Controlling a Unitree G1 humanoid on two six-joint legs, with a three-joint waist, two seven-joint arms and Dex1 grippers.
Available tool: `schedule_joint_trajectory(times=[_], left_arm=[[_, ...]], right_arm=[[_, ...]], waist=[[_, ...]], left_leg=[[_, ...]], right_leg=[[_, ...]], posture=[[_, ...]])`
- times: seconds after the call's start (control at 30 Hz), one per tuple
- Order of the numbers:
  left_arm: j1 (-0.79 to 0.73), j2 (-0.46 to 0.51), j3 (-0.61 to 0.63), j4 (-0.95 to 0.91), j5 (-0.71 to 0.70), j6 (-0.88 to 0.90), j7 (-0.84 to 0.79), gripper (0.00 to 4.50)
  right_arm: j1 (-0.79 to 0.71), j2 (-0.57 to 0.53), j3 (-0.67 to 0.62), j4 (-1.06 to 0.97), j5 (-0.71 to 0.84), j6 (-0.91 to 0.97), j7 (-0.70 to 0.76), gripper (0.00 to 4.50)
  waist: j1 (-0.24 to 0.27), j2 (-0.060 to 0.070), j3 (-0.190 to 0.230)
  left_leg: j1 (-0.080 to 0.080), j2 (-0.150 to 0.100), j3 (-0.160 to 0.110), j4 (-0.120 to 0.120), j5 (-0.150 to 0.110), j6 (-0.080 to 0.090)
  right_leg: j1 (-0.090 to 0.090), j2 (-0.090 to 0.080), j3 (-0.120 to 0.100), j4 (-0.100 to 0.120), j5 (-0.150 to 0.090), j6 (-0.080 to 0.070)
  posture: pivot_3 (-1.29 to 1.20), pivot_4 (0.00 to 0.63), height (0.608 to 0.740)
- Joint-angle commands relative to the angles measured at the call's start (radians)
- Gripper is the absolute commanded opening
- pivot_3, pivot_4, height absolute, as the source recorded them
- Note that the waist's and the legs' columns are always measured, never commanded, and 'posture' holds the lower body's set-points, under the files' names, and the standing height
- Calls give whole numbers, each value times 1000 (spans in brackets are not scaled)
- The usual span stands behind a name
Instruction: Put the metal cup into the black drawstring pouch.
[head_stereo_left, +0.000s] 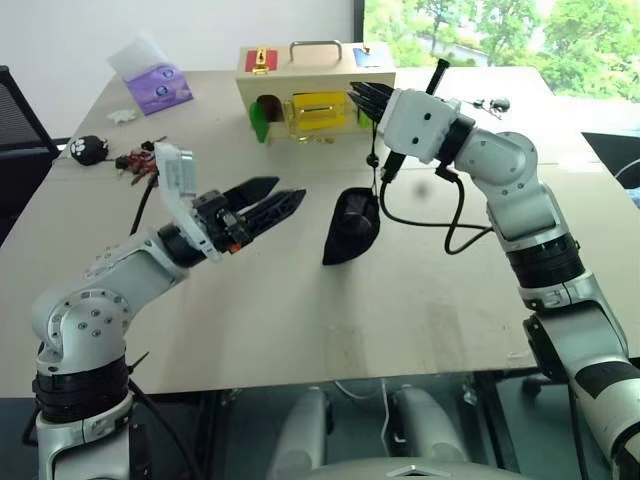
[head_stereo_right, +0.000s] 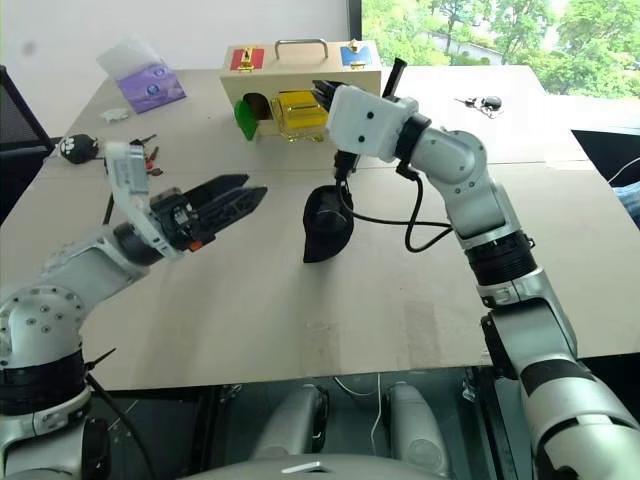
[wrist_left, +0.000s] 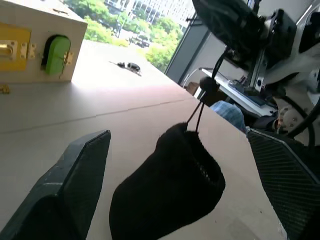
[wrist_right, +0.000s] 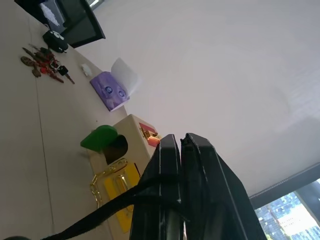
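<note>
Two end effectors are up over the worktop (head_stereo_left: 300, 320) right now. The right end effector (head_stereo_left: 366, 98) has its black fingers pressed tight together on the thin cord (wrist_right: 100, 212) of the black drawstring pouch (head_stereo_left: 351, 226), so the pouch dangles from it by the cord, with its bottom end low over the worktop, maybe just touching, hard to call from these angles. The left end effector (head_stereo_left: 268, 205) sits just beside the pouch with its fingers spread wide and nothing between them; from the left wrist view the pouch hangs right in front of the gap. The pouch looks bulged and full, but I can't see inside it, so can't say where the metal cup is. Further back there's a wooden box with a handle (head_stereo_left: 316, 88), with a yellow panel and a green flap, plus a purple tissue pack (head_stereo_left: 158, 87), some keys (head_stereo_left: 137, 161) and a small black-and-white toy (head_stereo_left: 89, 149). No writing I can actually read on any of it.
</note>
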Motion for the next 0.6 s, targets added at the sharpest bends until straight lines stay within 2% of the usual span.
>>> schedule_joint_trajectory(times=[0.03,0.2,0.33,0.43,0.6], left_arm=[[-35,-17,30,-2,-5,-34,35,4489],[-50,-23,18,59,135,-101,71,4489],[-120,-63,20,61,101,-100,105,4489],[-167,-87,6,29,20,-58,107,4489],[-232,-111,-55,35,51,-64,97,4489]], right_arm=[[-45,5,-24,-7,28,-26,0,0],[-57,-7,-31,37,22,-48,-8,0],[-71,-11,-36,18,35,-28,0,0],[-79,-14,-36,5,38,-16,7,0],[-81,-20,-35,-28,44,3,25,0]], waist=[[-1,0,0],[-3,0,0],[2,0,0],[3,0,0],[0,0,0]], left_leg=[[0,0,0,0,0,0],[1,0,0,0,0,0],[0,0,0,0,0,0],[-1,0,0,1,1,-1],[-1,0,0,0,1,-1]], right_leg=[[0,0,0,0,0,0],[0,1,0,0,0,0],[0,0,0,0,0,0],[0,0,-1,0,0,0],[0,0,-1,0,0,0]], posture=[[0,150,740],[0,150,740],[0,150,740],[0,150,740],[0,150,740]])
